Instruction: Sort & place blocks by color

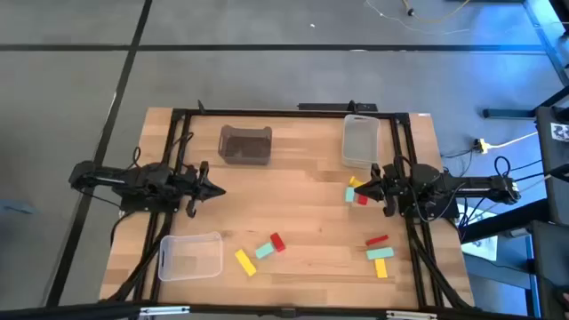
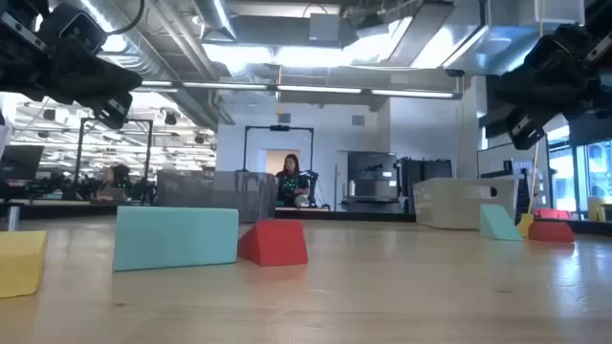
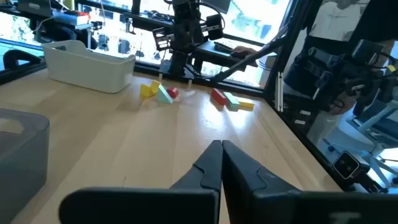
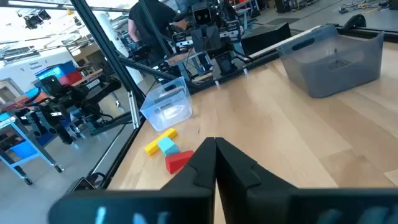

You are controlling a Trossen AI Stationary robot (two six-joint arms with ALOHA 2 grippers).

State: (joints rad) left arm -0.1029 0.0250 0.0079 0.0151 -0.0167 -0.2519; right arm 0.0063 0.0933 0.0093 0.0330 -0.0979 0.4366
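Three groups of small red, yellow and mint blocks lie flat on the wooden table. One group (image 1: 356, 191) sits just under my right gripper's tip (image 1: 364, 188), a second (image 1: 262, 252) near the near edge's middle, and a third (image 1: 380, 253) at the near right. My left gripper (image 1: 218, 189) hovers over bare wood at the table's left, fingers shut (image 3: 222, 148). My right gripper's fingers are shut too (image 4: 216, 146). In the low view both arms (image 2: 76, 57) (image 2: 545, 67) hang well above the tabletop.
A dark bin (image 1: 244, 144) stands at the far edge left of centre, a clear bin (image 1: 360, 140) at the far right, and another clear bin (image 1: 189, 256) at the near left. Bare wood lies between the two grippers. A person (image 2: 290, 179) shows in the room behind.
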